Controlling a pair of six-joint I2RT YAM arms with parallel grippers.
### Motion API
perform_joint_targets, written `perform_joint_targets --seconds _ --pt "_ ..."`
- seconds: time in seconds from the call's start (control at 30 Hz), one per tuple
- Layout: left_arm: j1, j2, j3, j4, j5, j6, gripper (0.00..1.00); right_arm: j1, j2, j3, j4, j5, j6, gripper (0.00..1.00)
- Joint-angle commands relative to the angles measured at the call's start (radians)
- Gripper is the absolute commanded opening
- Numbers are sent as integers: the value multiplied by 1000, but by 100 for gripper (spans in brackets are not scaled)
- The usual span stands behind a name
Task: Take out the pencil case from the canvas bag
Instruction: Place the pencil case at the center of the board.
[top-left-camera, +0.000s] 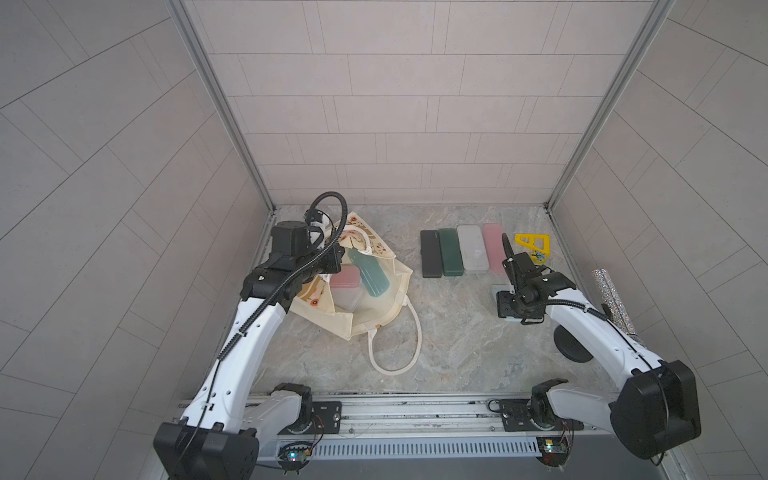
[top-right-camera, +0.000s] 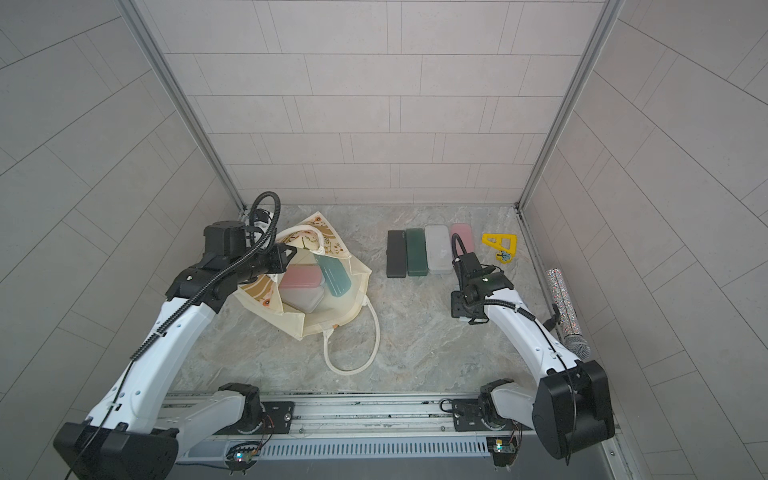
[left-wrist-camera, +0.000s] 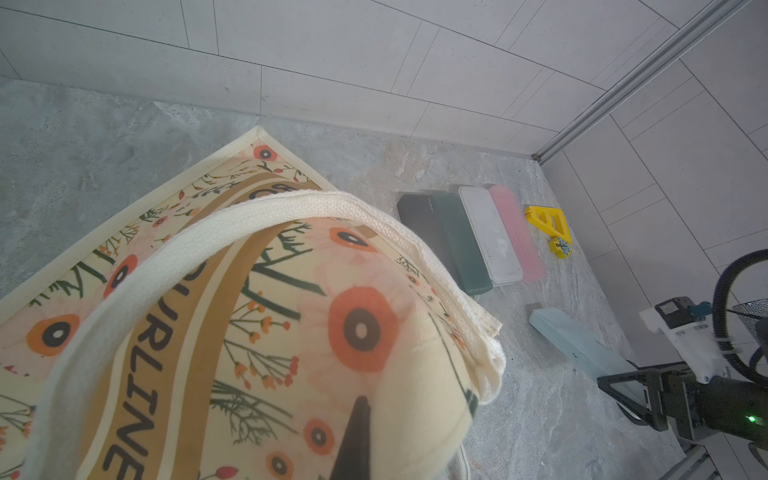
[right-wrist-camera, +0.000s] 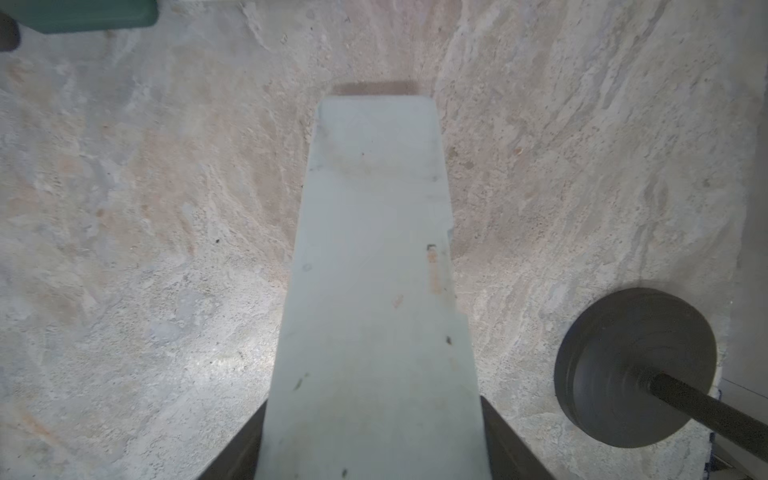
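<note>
Presently the table (top-left-camera: 457, 332) carries every item, and the largest of them, the canvas bag (top-left-camera: 374, 318), is the first hazard. It sits at the left of the table with its mouth gaping upward, held open by the left hand (top-right-camera: 289, 253), whose fingers are together on the printed rim. The left wrist view shows the cloth bulging over one black finger. If that pinch slips, the soft wall would probably fold over the opening and cover the contents. A thick rope handle (left-wrist-camera: 249, 218) arches just beside this hand and could snag it on any lift. Three cases lie inside the bag: a pink case (top-left-camera: 345, 277), a clear case (top-left-camera: 347, 300) touching it, and a teal case (top-left-camera: 370, 276) leaning beside both. Because they crowd together, drawing one out may drag or tip its neighbours. The right hand (left-wrist-camera: 621, 386) is well apart from the bag, clamped across the long sides of a pale blue pencil case (right-wrist-camera: 374, 270). That case is held low near the row of four cases (top-left-camera: 473, 253); contact with the table cannot be confirmed. Judged from this, a set-down is close. Releasing with the case tilted or short of the surface could let it skid into that row. The black round base (right-wrist-camera: 636, 368) stands near this hand, and a careless withdrawal could strike it.
</note>
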Motion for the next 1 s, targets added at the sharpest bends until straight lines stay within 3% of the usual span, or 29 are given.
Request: perform_joint_targets --seconds 0.0,0.43,0.7,0.97 --pt "-6 -9 21 53 41 -16 0 -7 46 -1 -16 38 20 67" --pt "-7 -17 16 52 33 -18 0 -37 71 -144 112 2 67 73" --pt "-11 0 21 51 66 -19 0 -46 111 -196 168 16 108 86" --pt "-14 7 25 52 84 -21 0 4 -144 -223 98 98 187 91"
